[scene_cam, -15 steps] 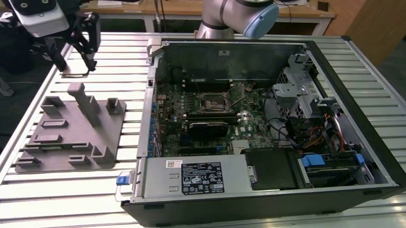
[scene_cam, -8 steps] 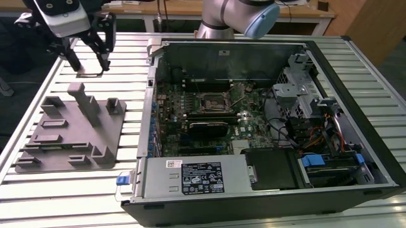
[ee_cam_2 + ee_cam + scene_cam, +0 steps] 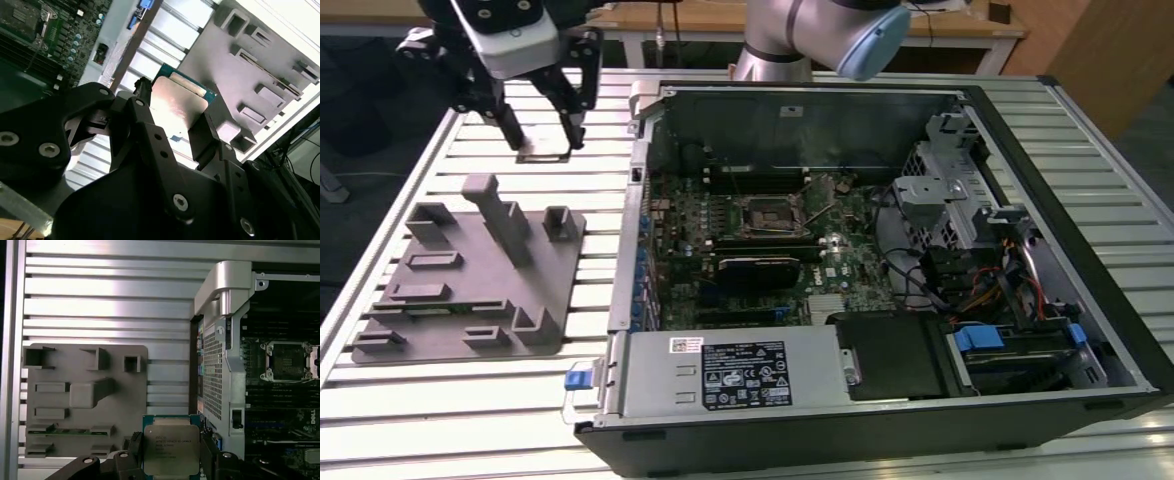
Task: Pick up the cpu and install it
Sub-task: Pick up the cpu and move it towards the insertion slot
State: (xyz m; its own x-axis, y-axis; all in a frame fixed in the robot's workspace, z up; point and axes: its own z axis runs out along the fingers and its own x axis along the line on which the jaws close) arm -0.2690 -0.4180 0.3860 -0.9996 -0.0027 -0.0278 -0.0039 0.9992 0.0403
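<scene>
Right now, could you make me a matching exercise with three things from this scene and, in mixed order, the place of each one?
Things:
1. cpu
2. grey tray
3. CPU socket

Places:
A. on the motherboard inside the open computer case
B. flat on the slatted table, beside the case
C. gripped in the hand, above the table

Pairs: 1-C, 2-B, 3-A.

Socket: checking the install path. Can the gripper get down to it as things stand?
Probably yes. The case lies open, the socket faces up with nothing seen over it, and the gripper, shut on the cpu, hangs beside the case.
</scene>
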